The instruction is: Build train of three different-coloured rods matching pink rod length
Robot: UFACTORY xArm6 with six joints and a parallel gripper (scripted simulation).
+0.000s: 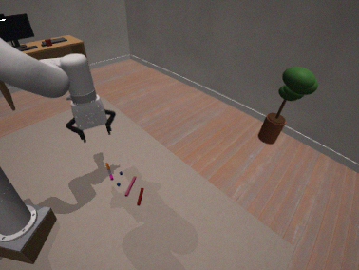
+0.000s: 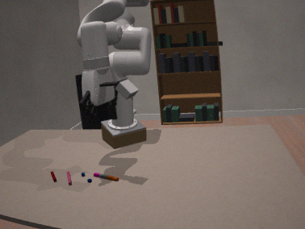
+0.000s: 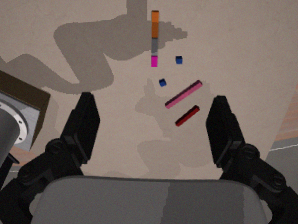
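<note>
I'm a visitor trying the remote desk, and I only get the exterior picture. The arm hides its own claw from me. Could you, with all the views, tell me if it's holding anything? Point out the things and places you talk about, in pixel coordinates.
Observer: No. In the wrist view the gripper (image 1: 97, 137) (image 3: 153, 107) stands wide open, with nothing between its fingers.

Visitor: And the little coloured stick, is it one piece? Which colour is in the middle?

Observer: From above it is three rods in one line: the grey rod (image 3: 154, 46) lies between the orange rod (image 1: 107, 166) (image 2: 112, 178) (image 3: 155, 24) and the magenta rod (image 1: 111, 177) (image 2: 96, 174) (image 3: 154, 61).

Visitor: What's beyond the table, on the side I can't see?

Observer: A potted plant (image 1: 272, 128) stands on the wooden floor by the wall.
</note>
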